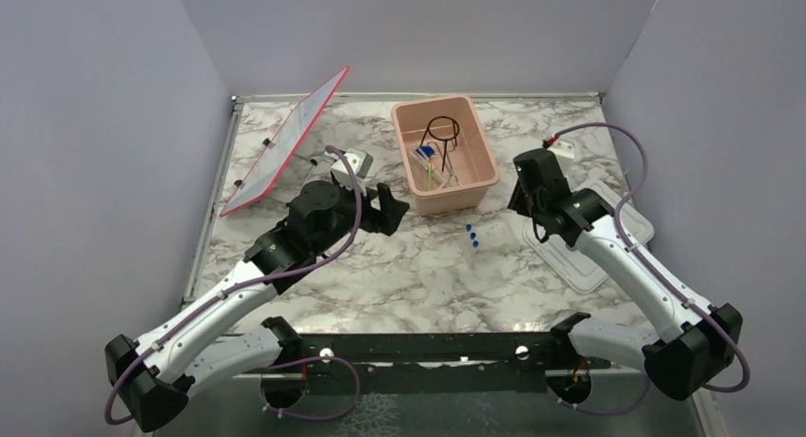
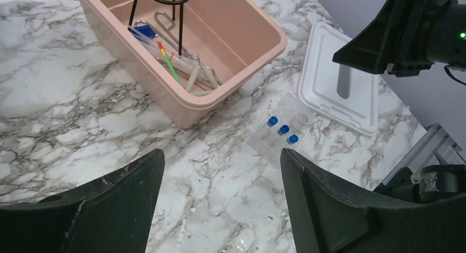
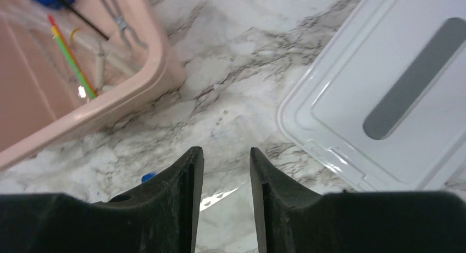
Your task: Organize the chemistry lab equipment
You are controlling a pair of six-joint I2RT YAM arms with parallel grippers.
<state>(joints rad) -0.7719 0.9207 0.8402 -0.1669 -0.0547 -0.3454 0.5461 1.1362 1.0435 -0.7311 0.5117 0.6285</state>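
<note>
1. Marbled grey-white tabletop (image 1: 399,275) between plain pale walls. At the far left a flat red-edged panel (image 1: 285,142) stands tilted. On the right a white plastic lid (image 1: 608,256) lies flat, partly under the right arm.
2. At the far middle sits a smooth pink rectangular tub (image 1: 480,171). It holds the black wire ring stand (image 1: 442,128), metal tweezers (image 2: 167,23), thin clear pipettes (image 2: 198,77) and a green-yellow stick (image 2: 171,70).
3. Three clear tubes with blue caps (image 2: 283,130) lie side by side on the marble, near the tub's front wall and between the two grippers.
4. The left gripper (image 2: 220,165) is spread wide and holds nothing. The right gripper (image 3: 222,154) is narrowly parted over the marble, grasping nothing.
</note>
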